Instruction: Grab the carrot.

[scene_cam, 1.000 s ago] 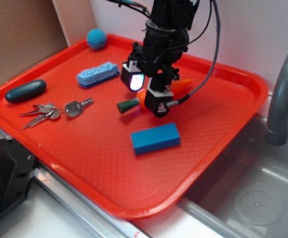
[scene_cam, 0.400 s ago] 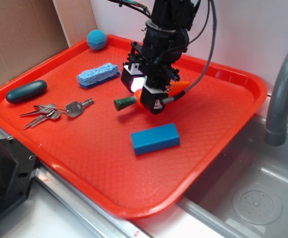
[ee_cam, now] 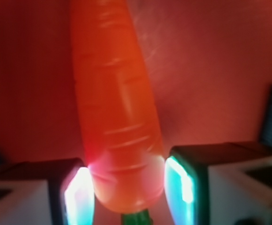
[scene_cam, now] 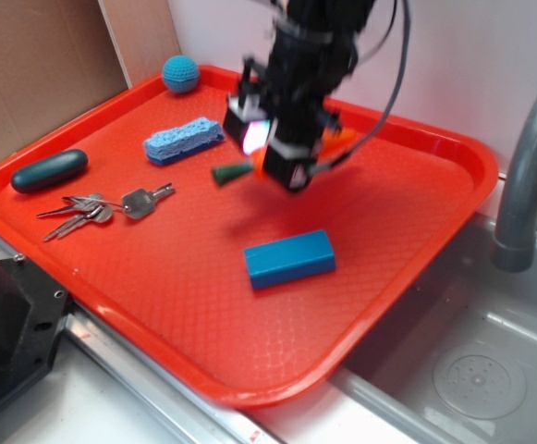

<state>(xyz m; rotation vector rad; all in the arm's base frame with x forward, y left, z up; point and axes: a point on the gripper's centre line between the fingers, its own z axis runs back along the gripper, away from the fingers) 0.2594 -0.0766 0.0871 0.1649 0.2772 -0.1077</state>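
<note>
Orange plastic toy carrot (ee_cam: 117,108), glossy and tapered, was held crosswise between the two fingers of the gripper (scene_cam: 274,148), clamped at its thick end; the wrist view showed both lit pads (ee_cam: 79,197) pressed to its sides, the dark green stem (scene_cam: 231,172) just past them. In the exterior view the carrot hung off the surface of the red tray (scene_cam: 434,199), stem toward 8 o'clock and orange tip (scene_cam: 344,139) toward 2 o'clock, near the tray's 12 o'clock area; gripper and carrot were blurred there. Blue block (scene_cam: 289,258): lying flat on the tray at about 5 o'clock from the gripper, apart from it. Blue sponge (scene_cam: 183,139): at 9 o'clock from the gripper. Teal ball (scene_cam: 180,72): in the tray's far corner at 10 o'clock. Bunch of keys (scene_cam: 102,207): toward the 8 o'clock edge. Dark teal oblong case (scene_cam: 49,170): just beyond the keys, near the rim. Grey faucet (scene_cam: 527,176): at 3 o'clock, above the metal sink (scene_cam: 471,370).
</note>
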